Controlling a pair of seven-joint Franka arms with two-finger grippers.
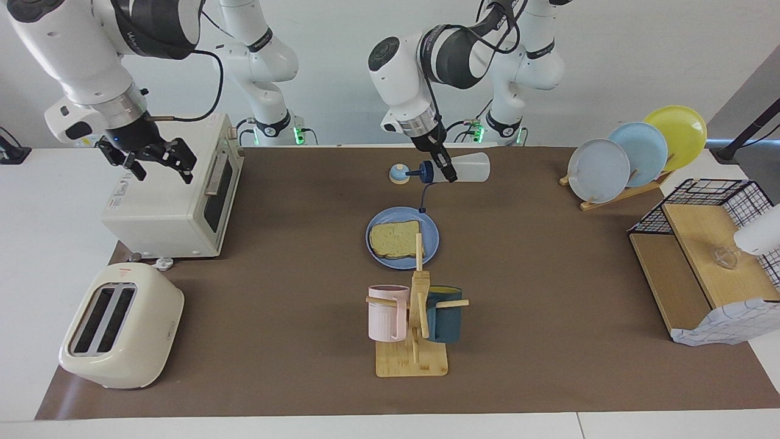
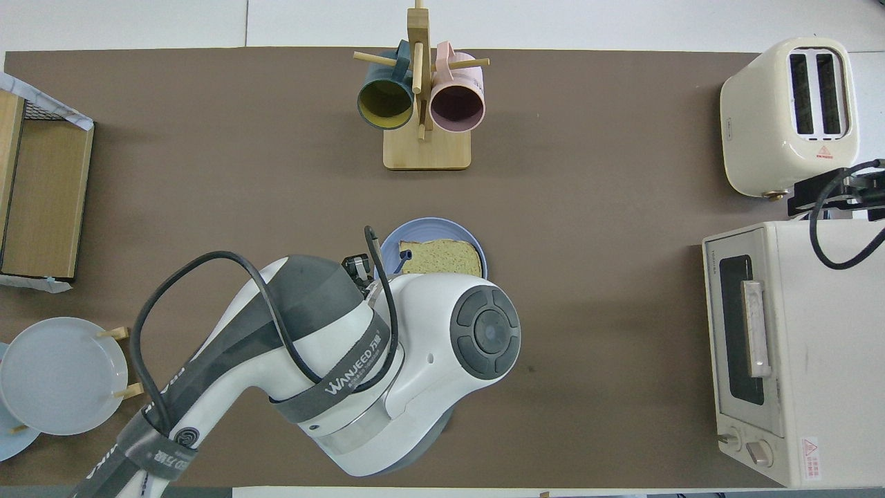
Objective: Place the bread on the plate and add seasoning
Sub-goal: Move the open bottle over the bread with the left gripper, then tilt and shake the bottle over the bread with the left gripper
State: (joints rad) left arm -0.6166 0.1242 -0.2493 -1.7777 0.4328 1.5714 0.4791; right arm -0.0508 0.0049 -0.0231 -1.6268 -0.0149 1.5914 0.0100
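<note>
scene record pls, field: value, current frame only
bread: slice lying flat on the plate
plate: blue plate mid-table, between the bell and the mug rack
seasoning: bottle held on its side in the air, cap toward the right arm's end, stopper dangling near the plate's rim
left gripper: shut on the bottle near the cap
right gripper: open, empty, waiting over the toaster oven
bell: on the mat, nearer the robots than the plate
mug rack: two mugs hanging
step status: bread placed; no seasoning visible on it
</note>
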